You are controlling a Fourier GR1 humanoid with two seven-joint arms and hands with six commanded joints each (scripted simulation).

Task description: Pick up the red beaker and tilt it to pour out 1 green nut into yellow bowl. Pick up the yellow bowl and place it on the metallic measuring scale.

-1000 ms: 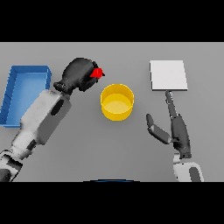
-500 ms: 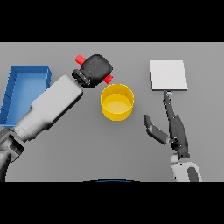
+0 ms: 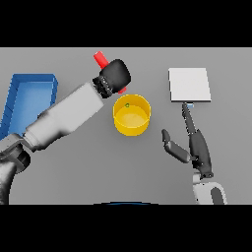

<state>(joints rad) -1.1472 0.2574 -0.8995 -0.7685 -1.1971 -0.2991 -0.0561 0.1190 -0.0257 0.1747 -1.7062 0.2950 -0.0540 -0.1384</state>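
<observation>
Now, item by item: blue tray [image 3: 29,93], far left, untouched. My left hand [image 3: 115,75], fingers curled round the red beaker [image 3: 101,59], has swung from beside the yellow bowl [image 3: 131,114] to its rim, beaker tipped; one green nut [image 3: 127,105] lies inside. Pouring looks done. Right hand [image 3: 192,145], fingers straight, waits below the metallic scale [image 3: 189,84].

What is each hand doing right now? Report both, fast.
Left hand: shut on the red beaker, tilted over the yellow bowl.
Right hand: open, holding nothing.
</observation>
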